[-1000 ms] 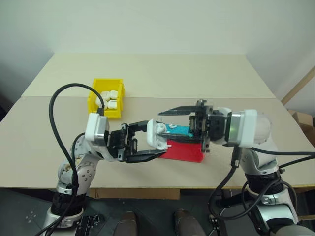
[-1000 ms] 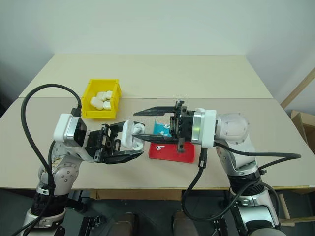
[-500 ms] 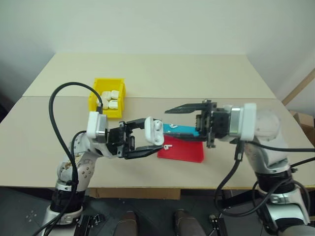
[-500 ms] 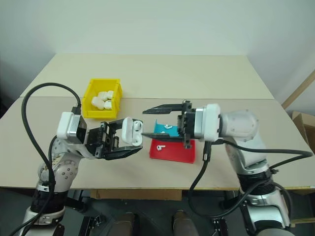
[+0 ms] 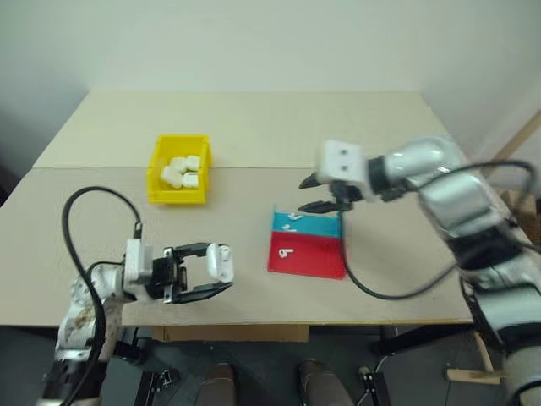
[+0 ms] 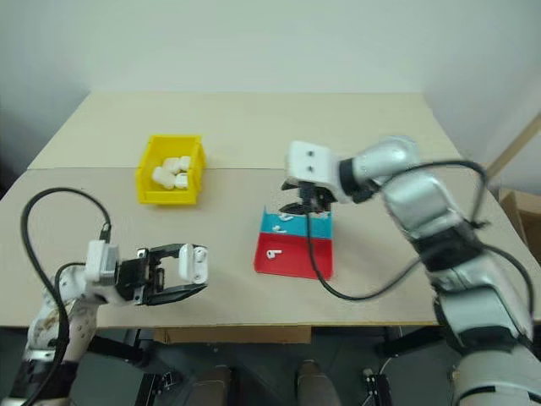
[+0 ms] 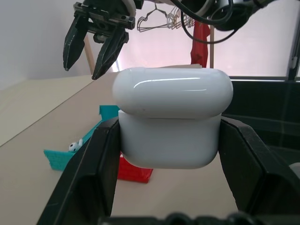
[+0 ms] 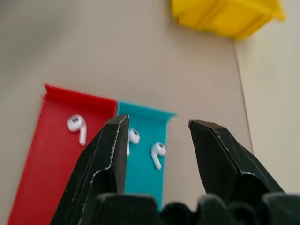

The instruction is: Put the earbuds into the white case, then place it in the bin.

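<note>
Near the table's front edge, your left gripper (image 5: pixel 213 277) is clamped on the white case (image 5: pixel 221 263), lid open, held just above the table (image 5: pixel 355 127). Your right gripper (image 5: pixel 314 193) hangs with fingers apart and nothing between them, over the teal end of the tray (image 5: pixel 308 254). Two earbuds (image 8: pixel 158 151) lie on the teal part, one on the red. The bin (image 5: pixel 180 170), well behind the case, holds several white pieces.

Head stereo pair: looks down over table (image 5: pixel 355 127), wide. L wrist cam: close, level along tabletop. R wrist cam: downward. Both wrist cams share tray (image 8: pixel 56 154).
</note>
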